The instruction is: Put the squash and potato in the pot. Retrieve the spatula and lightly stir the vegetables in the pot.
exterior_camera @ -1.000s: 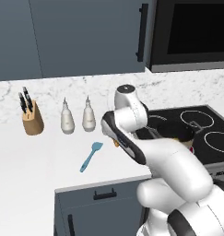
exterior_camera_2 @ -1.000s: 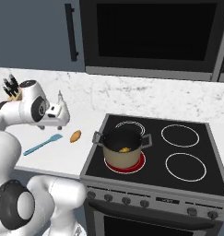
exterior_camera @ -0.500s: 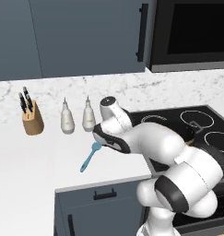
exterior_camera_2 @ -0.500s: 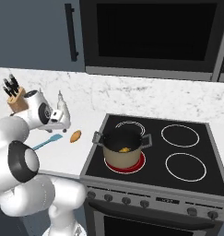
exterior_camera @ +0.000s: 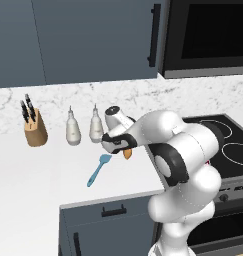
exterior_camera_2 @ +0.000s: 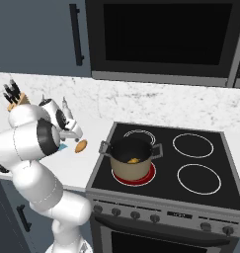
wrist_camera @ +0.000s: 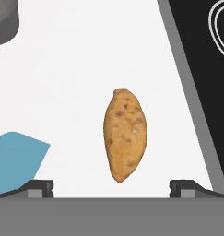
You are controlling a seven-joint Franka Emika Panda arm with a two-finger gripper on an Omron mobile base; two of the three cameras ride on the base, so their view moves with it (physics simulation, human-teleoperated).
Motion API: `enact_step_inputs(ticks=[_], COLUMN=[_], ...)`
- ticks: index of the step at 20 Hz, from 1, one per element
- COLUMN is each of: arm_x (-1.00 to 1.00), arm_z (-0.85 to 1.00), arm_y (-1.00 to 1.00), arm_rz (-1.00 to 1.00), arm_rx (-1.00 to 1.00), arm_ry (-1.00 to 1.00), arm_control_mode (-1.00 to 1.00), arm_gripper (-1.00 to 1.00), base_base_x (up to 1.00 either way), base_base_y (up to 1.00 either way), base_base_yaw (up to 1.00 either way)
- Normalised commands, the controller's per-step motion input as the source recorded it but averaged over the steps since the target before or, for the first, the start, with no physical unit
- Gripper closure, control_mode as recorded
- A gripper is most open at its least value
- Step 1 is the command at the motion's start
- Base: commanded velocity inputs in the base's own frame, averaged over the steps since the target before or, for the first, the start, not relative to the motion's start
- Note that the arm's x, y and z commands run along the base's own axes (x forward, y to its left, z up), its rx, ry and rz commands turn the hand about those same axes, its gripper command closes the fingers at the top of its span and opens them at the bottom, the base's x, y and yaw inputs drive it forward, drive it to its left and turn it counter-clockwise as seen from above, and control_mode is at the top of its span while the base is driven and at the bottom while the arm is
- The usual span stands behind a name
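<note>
- The pincer [wrist_camera: 111, 186] hangs over the white desk [exterior_camera: 28, 170] with its jaws spread wide and nothing between them; in the hand view one dark fingertip [wrist_camera: 37, 186] sits at each lower corner.
- Hand view: one potato [wrist_camera: 125, 135], orange-tan with brown flecks, lies alone on the desk between the fingertips, apart from both. The spatula's light blue blade shows at lower left, the stove's edge at right.
- Left base view: the whole spatula [exterior_camera: 98, 169] lies flat on the desk, just left of the pincer. Far left stand one knife block [exterior_camera: 33, 127] and two white bottles [exterior_camera: 73, 132].
- Right base view: one pot [exterior_camera_2: 132, 159] sits on the stove's [exterior_camera_2: 166, 197] near left burner, which glows red. One squash [exterior_camera_2: 133, 160], a golden-yellow lump, lies inside it. The potato rests on the desk just left of the stove.
</note>
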Motion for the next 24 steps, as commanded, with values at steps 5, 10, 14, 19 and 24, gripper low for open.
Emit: enact_step_inputs(ticks=[5,10,14,19,24], arm_x=[0.5,0.34,0.03,0.0,-0.13], arm_z=[-0.45,-0.4,-0.32,-0.21,-0.12], arm_y=[-0.09,-0.21,-0.31,-0.23,-0.22], arm_rz=[-0.09,-0.08,-0.08,-0.06,-0.07], arm_rx=[0.0,0.0,0.0,0.0,0.0], arm_ry=[0.07,0.05,0.03,0.01,0.0], arm_control_mode=[-1.0,-1.0,-1.0,-1.0,-1.0], arm_gripper=[-1.0,-1.0,-1.0,-1.0,-1.0], base_base_x=[0.0,0.0,0.0,0.0,0.0], base_base_y=[0.0,0.0,0.0,0.0,0.0], base_base_yaw=[0.0,0.0,0.0,0.0,0.0])
